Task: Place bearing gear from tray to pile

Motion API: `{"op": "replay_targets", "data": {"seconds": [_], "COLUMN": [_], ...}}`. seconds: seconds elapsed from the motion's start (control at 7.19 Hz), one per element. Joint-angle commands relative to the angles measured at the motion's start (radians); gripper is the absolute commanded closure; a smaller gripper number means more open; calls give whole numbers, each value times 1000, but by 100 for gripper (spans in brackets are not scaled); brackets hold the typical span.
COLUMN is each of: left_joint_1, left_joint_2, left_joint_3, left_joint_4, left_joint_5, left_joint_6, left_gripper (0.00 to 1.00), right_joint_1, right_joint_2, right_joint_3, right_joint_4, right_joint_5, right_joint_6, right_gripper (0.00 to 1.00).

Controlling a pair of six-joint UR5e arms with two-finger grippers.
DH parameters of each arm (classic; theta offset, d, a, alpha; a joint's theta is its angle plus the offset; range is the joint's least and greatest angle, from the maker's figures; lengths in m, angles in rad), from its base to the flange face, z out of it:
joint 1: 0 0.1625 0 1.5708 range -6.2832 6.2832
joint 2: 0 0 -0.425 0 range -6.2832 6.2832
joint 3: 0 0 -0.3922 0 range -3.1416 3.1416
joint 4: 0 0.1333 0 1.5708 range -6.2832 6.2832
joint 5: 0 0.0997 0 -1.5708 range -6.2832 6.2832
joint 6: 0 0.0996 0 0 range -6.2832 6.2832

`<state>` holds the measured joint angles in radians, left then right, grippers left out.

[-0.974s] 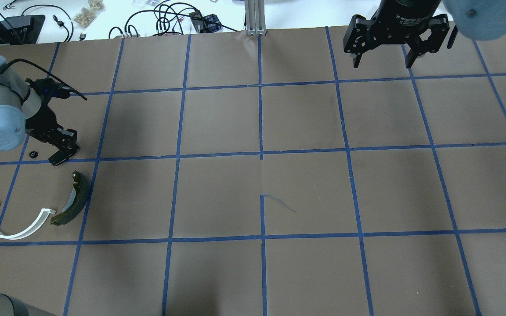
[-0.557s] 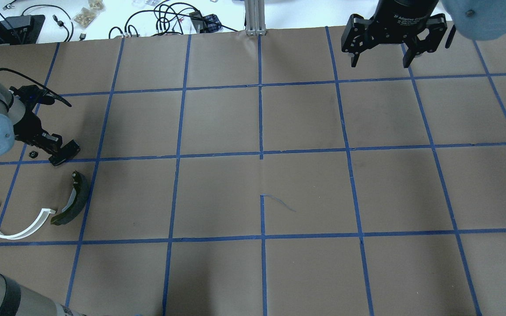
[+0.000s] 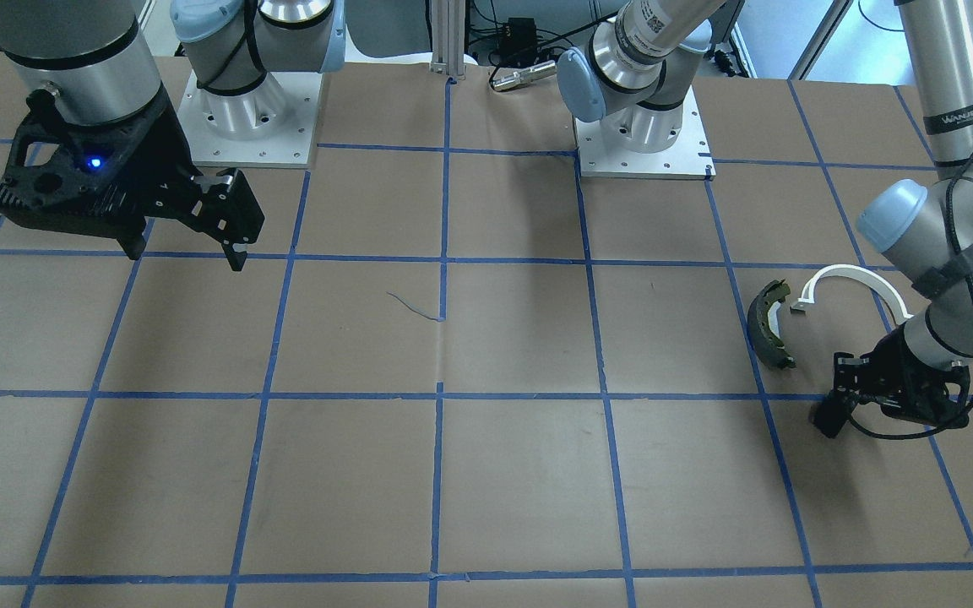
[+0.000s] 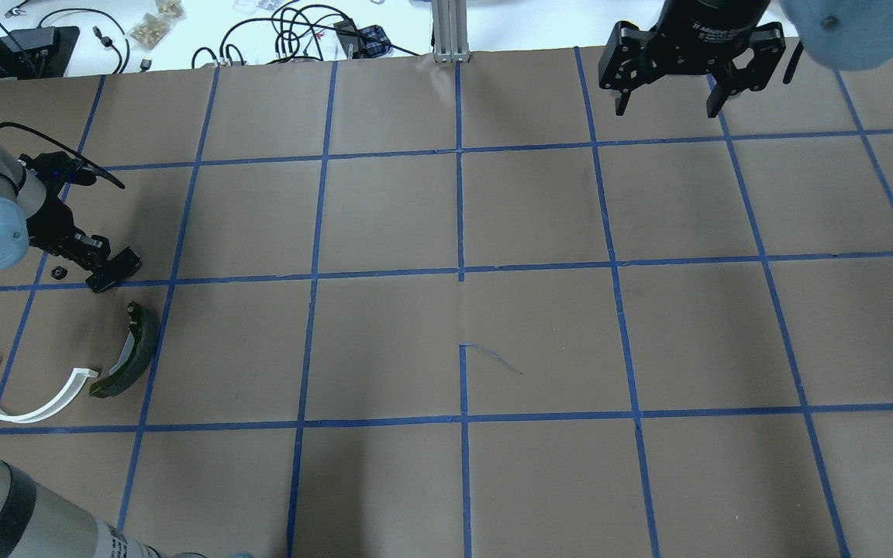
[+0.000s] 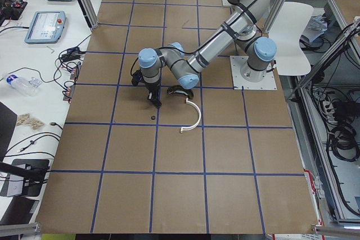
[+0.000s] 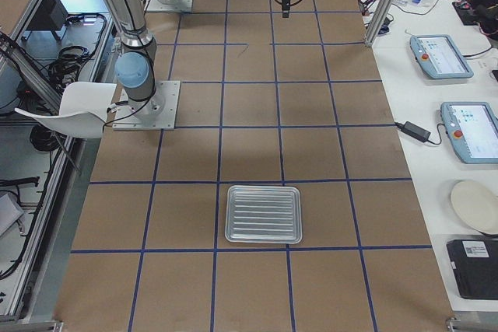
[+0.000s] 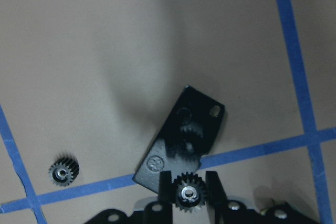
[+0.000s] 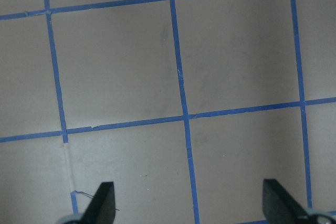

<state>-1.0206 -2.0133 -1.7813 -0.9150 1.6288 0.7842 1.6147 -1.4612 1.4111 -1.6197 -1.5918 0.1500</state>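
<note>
Left gripper [image 7: 187, 182], fingers clamped on the small black toothed bearing gear [image 7: 185, 195], hangs over the small black flat plate [image 7: 181, 135] of the pile [image 4: 130, 353]; right gripper [image 4: 667, 89] wide open, empty, well apart. Release is best made low and slowly, beside the plate's edge, so the gear cannot roll. Bare brown paper [image 4: 384, 341] extends toward the table's middle; a second small black gear [image 7: 63, 170] lies near.

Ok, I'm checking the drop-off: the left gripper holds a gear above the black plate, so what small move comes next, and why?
Probably ease down slightly and open the fingers. The left gripper is shut on the bearing gear, directly over the black plate, with a second gear lying on the table nearby.
</note>
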Motion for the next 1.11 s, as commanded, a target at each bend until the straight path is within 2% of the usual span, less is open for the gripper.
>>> {"op": "replay_targets", "data": {"seconds": [0.0, 0.42, 0.7, 0.97], "left_joint_1": [2, -67, -262, -480], "left_joint_2": [4, 77, 169, 279], "left_joint_3": [-3, 11, 23, 66], "left_joint_4": [-2, -59, -174, -353], "left_joint_5": [-1, 2, 12, 8], "left_joint_6": [-20, -147, -462, -734], "left_gripper": [1, 0, 0, 0], "right_joint_1": [1, -1, 1, 1], "right_joint_2": [-16, -19, -22, -24], "right_joint_3": [-3, -11, -11, -9], "right_joint_4": [13, 0, 12, 17], "right_joint_5": [6, 7, 7, 7], "right_joint_6": [0, 5, 6, 5], "right_gripper": [0, 0, 0, 0]}}
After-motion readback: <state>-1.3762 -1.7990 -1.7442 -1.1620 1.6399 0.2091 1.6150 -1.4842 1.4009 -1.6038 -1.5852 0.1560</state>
